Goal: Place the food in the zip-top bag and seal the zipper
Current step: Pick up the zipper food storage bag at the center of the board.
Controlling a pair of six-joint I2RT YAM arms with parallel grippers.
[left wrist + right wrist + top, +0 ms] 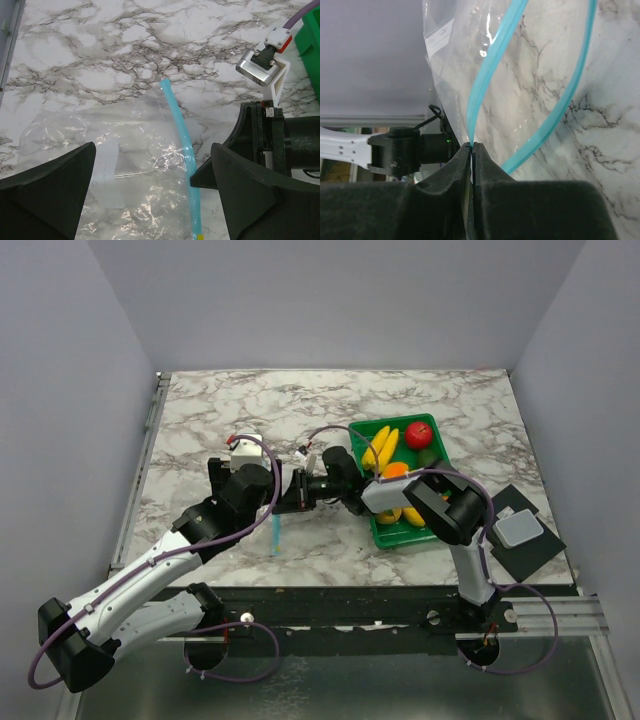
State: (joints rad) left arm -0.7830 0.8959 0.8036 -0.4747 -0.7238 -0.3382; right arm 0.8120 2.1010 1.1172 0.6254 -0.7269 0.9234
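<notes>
On the marble table [250, 410], just ahead of the two arm bases, there's the zip-top bag [125, 170]. It lies clear and crinkled on the stone, with a white label patch showing on it. The zipper [182, 130], that light blue strip, runs along the bag's edge on the side facing the right arm.

Look at the right wrist view: the mouth is parted! One blue lip rises straight into the right gripper [471, 147], and the other lip bows away over the marble. The right gripper's fingers are pressed together, pinching that one lip of the zipper between their tips.

Over to the left gripper [152, 150]. It hangs above the bag with its fingers spread wide, one over the plastic and one past the zipper. It grips nothing. The fingertips do not touch the film.

And the food is all in the green tray [365, 432], to the right of the bag and apart from it. The banana bunch [381, 448] lies toward the far end, with a red round fruit [418, 433] beside it. An orange one [396, 469] sits mid-tray, and the lemons [413, 517] are at the near end. The right arm stretches across the tray's near half and covers part of it.
</notes>
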